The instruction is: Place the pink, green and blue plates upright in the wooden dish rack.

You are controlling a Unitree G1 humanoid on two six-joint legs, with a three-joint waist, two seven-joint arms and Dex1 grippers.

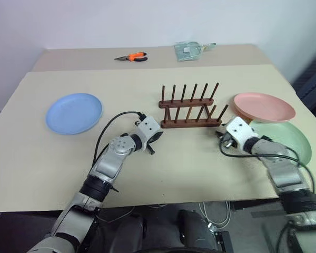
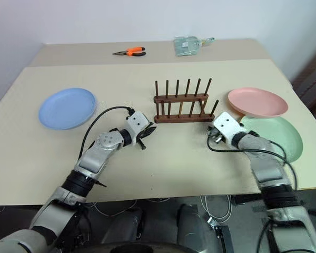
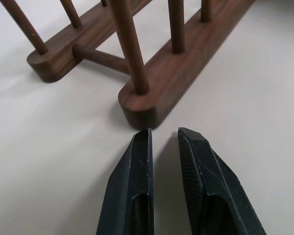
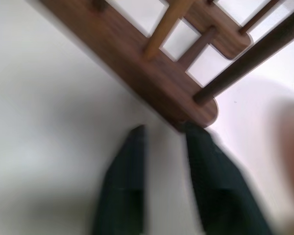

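The wooden dish rack (image 1: 189, 105) stands mid-table with nothing between its pegs. The blue plate (image 1: 73, 113) lies flat at the far left. On the right, the pink plate (image 1: 264, 105) rests partly over the far rim of the green plate (image 1: 287, 138). My left gripper (image 3: 164, 132) sits low just short of the left end of the rack's near bar (image 3: 152, 105), narrowly open with nothing between its fingers. My right gripper (image 4: 164, 128) is open at the right end of that bar (image 4: 196, 110), beside the green plate.
Orange-handled pliers (image 1: 132, 57) and a clear plastic packet (image 1: 188, 50) lie on the far table. Black cables loop from both wrists over the tabletop. The table's front edge (image 1: 174, 203) runs close below the arms.
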